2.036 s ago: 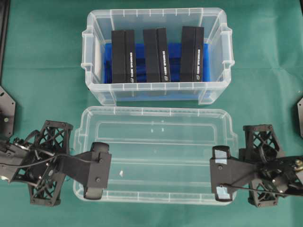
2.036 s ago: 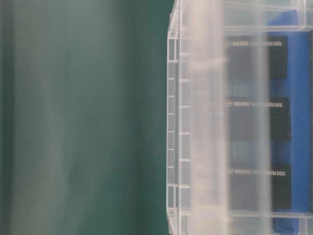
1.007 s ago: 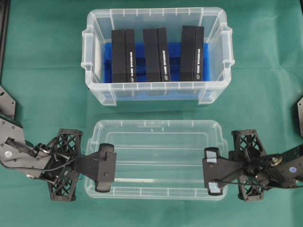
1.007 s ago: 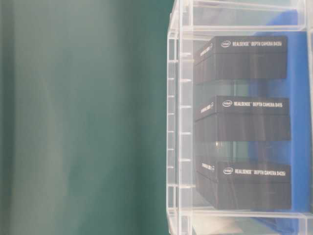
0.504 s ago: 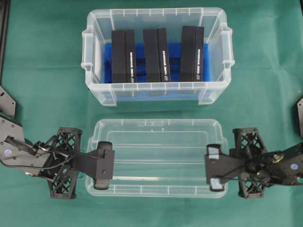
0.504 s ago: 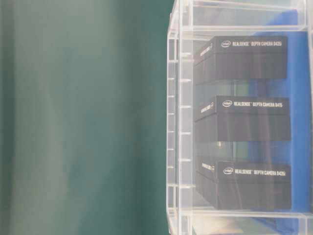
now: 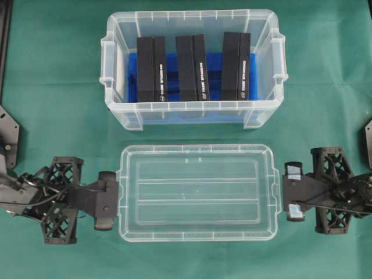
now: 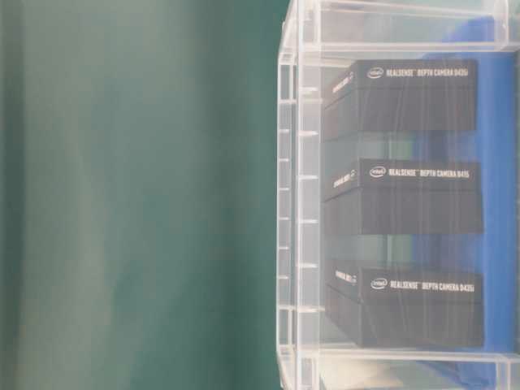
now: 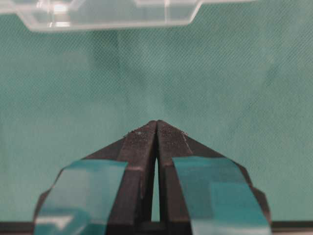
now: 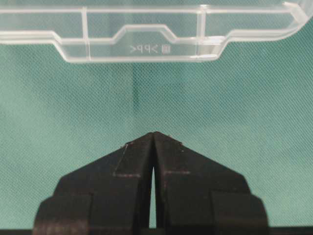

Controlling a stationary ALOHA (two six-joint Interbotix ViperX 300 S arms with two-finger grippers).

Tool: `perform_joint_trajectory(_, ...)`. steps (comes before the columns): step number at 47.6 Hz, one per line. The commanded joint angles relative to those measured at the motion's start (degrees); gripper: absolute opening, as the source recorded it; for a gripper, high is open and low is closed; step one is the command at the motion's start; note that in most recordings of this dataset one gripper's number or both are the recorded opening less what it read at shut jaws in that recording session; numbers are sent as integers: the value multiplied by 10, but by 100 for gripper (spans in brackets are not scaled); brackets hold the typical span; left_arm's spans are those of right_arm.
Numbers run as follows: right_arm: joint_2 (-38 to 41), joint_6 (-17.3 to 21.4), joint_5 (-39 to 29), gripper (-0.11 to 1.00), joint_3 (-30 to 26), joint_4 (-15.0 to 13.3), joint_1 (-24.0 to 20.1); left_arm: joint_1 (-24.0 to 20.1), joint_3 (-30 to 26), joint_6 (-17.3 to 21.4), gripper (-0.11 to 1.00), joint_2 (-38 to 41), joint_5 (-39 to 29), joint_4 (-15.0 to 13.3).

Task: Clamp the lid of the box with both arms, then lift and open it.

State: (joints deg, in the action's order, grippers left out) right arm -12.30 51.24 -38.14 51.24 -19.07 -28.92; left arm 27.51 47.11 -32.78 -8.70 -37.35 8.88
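The clear lid (image 7: 197, 192) lies flat on the green cloth in front of the box (image 7: 192, 16). The box is an open clear tub with a blue floor and three upright black blocks (image 7: 192, 67). My left gripper (image 7: 114, 192) sits just off the lid's left end, shut and empty. My right gripper (image 7: 286, 190) sits just off the lid's right end, shut and empty. In the left wrist view the gripper tips (image 9: 156, 122) meet, with the lid's edge (image 9: 112, 14) ahead and apart. In the right wrist view the gripper tips (image 10: 153, 133) also meet short of the lid's edge (image 10: 146, 34).
The table-level view shows the box wall (image 8: 296, 203) and the black blocks (image 8: 406, 195) through it. Black arm mounts stand at the left edge (image 7: 7, 131) and the right edge (image 7: 368, 136). Green cloth (image 7: 58, 70) covers the table.
Both grippers held the lid's ends above the table and lowered it. Now the lid lies flat, and both grippers have drawn outward off its ends and are shut on nothing.
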Motion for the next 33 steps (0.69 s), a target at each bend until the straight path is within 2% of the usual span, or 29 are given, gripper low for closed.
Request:
perform_joint_trajectory(1, -11, 1, 2, 0, -6, -2, -2, 3, -2, -2, -1, -18, 2, 2)
perform_joint_trajectory(9, -18, -2, 1, 0, -30, -2, -4, 11, -20, 5, 0, -29, -2, 2)
perform_joint_trajectory(23, -50, -9, -18, 0, -133, -3, -38, 69, -93, 8, 0, -67, -33, 6)
perform_joint_trajectory(33, -51, -25, -46, 0, -169, -5, -55, 88, -132, 42, -1, -91, -56, 30)
